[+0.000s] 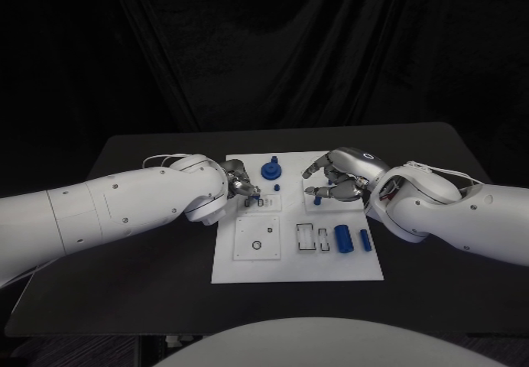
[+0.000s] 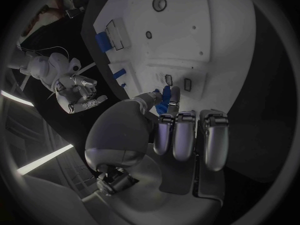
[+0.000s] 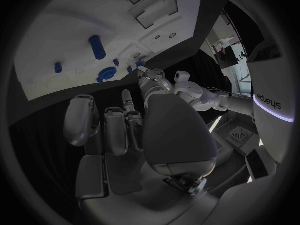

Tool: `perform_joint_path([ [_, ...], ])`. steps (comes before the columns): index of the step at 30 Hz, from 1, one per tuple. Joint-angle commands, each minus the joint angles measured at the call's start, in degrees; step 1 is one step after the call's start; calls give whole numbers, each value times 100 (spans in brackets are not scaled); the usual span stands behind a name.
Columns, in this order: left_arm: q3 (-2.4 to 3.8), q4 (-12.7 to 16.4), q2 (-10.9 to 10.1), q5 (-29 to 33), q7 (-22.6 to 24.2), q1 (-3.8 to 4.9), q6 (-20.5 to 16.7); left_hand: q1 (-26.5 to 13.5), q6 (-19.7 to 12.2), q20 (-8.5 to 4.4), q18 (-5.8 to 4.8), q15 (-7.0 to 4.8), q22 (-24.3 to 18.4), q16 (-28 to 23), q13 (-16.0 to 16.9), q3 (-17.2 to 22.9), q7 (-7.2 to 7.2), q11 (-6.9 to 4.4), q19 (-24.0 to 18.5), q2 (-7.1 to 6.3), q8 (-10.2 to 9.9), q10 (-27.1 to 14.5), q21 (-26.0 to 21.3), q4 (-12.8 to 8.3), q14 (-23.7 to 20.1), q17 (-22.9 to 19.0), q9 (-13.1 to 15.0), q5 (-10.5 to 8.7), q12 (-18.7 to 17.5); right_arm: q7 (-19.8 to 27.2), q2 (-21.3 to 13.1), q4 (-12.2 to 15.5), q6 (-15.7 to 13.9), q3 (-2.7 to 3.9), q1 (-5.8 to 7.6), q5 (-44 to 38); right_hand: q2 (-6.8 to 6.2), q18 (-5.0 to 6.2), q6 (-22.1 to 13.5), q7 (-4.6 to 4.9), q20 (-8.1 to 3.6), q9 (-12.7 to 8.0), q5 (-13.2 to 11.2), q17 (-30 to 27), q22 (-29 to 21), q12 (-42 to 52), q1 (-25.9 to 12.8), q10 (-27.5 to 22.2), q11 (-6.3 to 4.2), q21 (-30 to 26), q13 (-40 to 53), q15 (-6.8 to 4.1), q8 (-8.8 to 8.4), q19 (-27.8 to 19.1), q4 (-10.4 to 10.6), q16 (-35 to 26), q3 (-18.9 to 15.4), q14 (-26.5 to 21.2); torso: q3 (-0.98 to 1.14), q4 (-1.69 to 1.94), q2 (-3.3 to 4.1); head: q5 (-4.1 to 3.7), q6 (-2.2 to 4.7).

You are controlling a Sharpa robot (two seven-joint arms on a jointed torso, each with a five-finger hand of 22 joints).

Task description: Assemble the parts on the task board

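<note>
Blue and small, a part [image 2: 164, 94] sits pinched in the left hand [image 2: 164, 116] over the slots at the white task board's [image 1: 256, 264] far left. This looks like the insertion step; next it needs aligning and pressing down. The right hand [image 1: 339, 177] hovers nearby, fingers apart, holding nothing, above the white board.

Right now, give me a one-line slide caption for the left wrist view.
Left hand pinches a blue part in its fingers above the board.
</note>
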Motion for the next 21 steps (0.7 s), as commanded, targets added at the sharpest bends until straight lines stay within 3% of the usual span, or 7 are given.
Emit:
perform_joint_path([
  [1, 0, 30, -22, -436, 304, -66, -563, -68, 422, -45, -80, -36, 1509, -2, 1493, -19, -411, -45, 603, -19, 26, 594, -20, 10, 478, 943, 20, -56, 4, -120, -16, 14, 17, 4, -15, -4, 14, 33, 44, 4, 21, -5, 27, 406, 918, -27, 25, 108, 34, -20, 913, 48, 4, -14, -9, -20, 29, 329, 1, -2, -2, -18, -1],
  [9, 0, 12, -41, -526, 294, -175, -586, -117, 397, -62, -80, -41, 1509, -1, 1489, -45, -414, -48, 603, -8, 27, 592, -20, 67, 481, 949, 61, -94, 1, -143, -24, 18, 44, 4, -16, -4, 11, 35, 46, 6, 23, -8, 30, 400, 914, -34, 27, 101, 37, -34, 904, 50, 2, -18, -9, -25, 30, 328, 2, -1, -1, -17, -1],
  [21, 0, 30, -21, -539, 242, -218, -397, -196, 409, -85, -80, -50, 1509, -1, 1491, -78, -426, -59, 603, 25, 43, 594, -20, 169, 483, 954, 122, -132, 3, -156, -20, 20, 67, 4, -17, -4, 10, 41, 48, 8, 24, -11, 32, 385, 906, -43, 28, 92, 39, -62, 893, 52, 0, -27, -8, -37, 30, 324, 1, -1, -1, -46, -1],
])
